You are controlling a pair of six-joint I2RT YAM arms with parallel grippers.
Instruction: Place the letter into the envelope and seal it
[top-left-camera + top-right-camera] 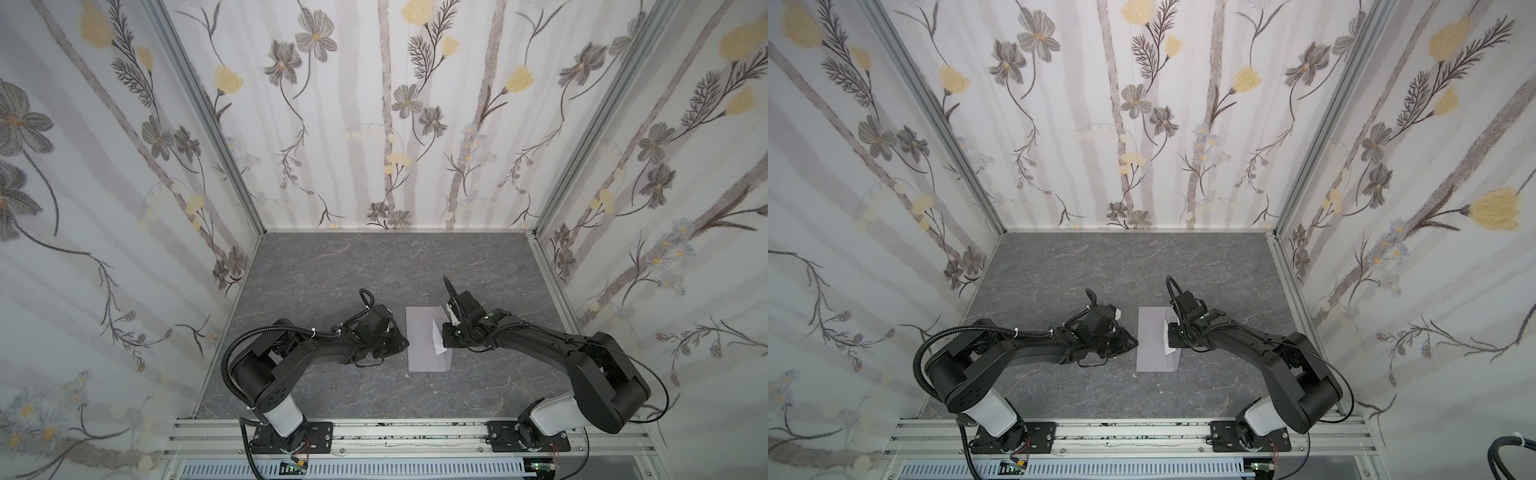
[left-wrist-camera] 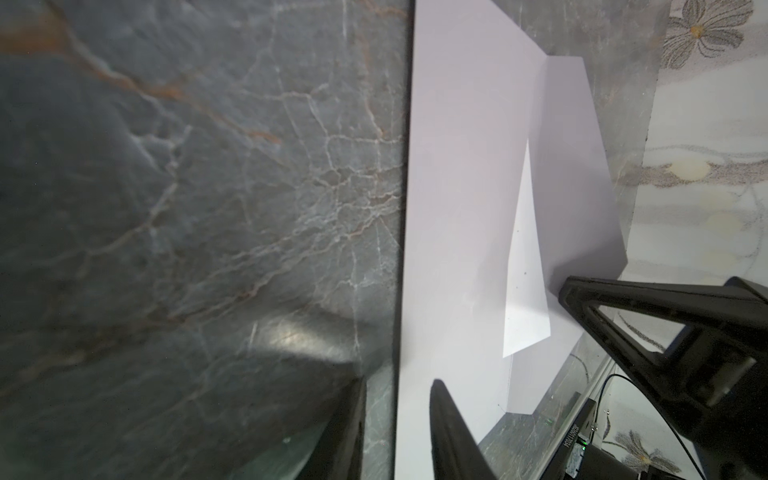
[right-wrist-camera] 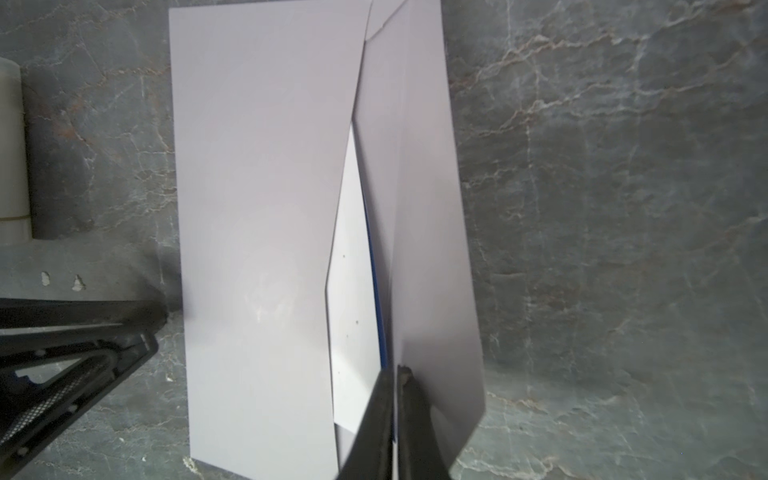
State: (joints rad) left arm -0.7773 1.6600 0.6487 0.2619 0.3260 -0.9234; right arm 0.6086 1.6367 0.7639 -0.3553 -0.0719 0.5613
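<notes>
Left claw: jaws part open, straddling the left edge of the envelope, gripping nothing. Envelope: flat on grey table, flap raised. Letter: inside envelope, white sliver showing. Right claw: pinched closed at flap crease.

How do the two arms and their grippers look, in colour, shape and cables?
The left arm and the right arm are matte black, each with a white base link. A black ribbed hose loops beside the left one. The left gripper and the right gripper have black tapering fingers with triangular cut-outs.
</notes>
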